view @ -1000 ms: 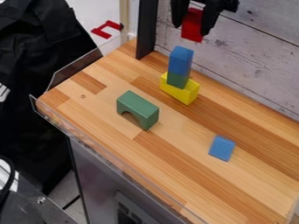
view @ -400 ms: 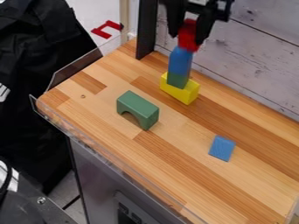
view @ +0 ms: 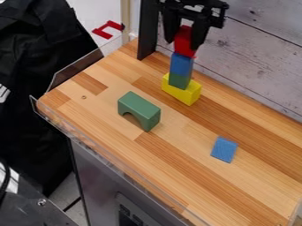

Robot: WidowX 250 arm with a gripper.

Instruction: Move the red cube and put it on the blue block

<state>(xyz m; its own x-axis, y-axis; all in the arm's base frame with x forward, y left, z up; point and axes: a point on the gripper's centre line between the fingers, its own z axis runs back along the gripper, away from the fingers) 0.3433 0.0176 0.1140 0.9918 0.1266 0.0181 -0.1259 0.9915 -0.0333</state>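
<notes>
In the camera view, the gripper [view: 183,44] at the far side clasps the red cube [view: 184,36] at the top of the blue block [view: 181,65], above a green block [view: 179,80] in a yellow block [view: 186,95]. A green arch [view: 139,107] stands nearer, toward the left; a blue piece [view: 224,149] lies near right.

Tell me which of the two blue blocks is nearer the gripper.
The stacked blue block, directly below the red cube; the other blue block lies by itself on the wooden counter.
</notes>
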